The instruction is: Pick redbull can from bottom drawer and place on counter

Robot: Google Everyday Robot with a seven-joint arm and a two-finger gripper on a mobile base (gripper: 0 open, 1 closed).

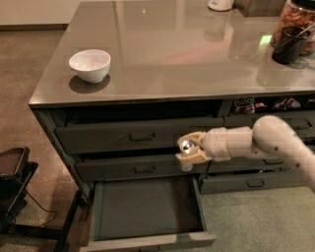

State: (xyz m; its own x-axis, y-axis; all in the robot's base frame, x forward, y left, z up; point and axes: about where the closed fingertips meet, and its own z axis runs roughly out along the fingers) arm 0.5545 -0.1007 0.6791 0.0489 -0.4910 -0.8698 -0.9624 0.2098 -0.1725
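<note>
My gripper [189,149] is shut on the redbull can [186,147], a slim silver can with a shiny round top, held upright between the cream fingers. It hangs in front of the two handled drawers, above the right rear corner of the open bottom drawer [145,206], whose flat floor is bare. The glossy counter [182,54] lies above and behind the gripper. My white arm reaches in from the right.
A white bowl [90,65] stands at the counter's front left. A dark jar [293,34] stands at the far right, a white object [220,5] at the back. A black stand [15,187] sits on the floor at left.
</note>
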